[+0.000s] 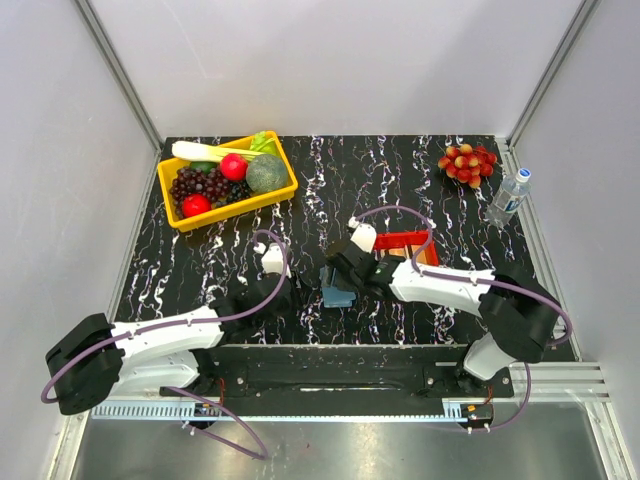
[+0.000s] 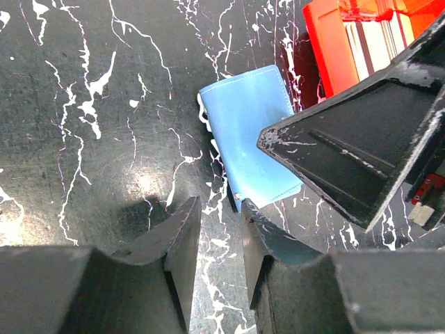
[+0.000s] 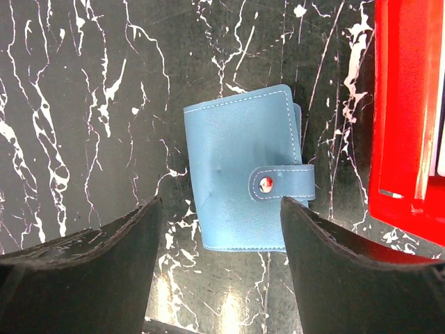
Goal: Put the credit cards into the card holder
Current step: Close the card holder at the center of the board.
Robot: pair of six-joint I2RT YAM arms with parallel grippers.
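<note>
The card holder [image 3: 236, 174] is a steel-blue pouch lying flat on the black marbled table, folded shut with its flap snapped. It also shows in the overhead view as the card holder [image 1: 338, 293] and in the left wrist view as the card holder [image 2: 247, 136]. My right gripper [image 3: 221, 209] hovers over its far end, open, one finger on each side and nothing held. My left gripper [image 2: 221, 236] sits just left of the pouch, jaws a narrow gap apart with only table between them; its right fingertip is near the pouch's corner. The credit cards [image 2: 379, 35] stand on edge in a red tray.
The red tray [image 1: 408, 243] lies just right of the card holder, close to the right arm. A yellow basket of fruit and vegetables [image 1: 170, 190] sits at the back left. A bunch of red grapes [image 1: 466, 163] and a water bottle [image 1: 508, 197] stand at the back right.
</note>
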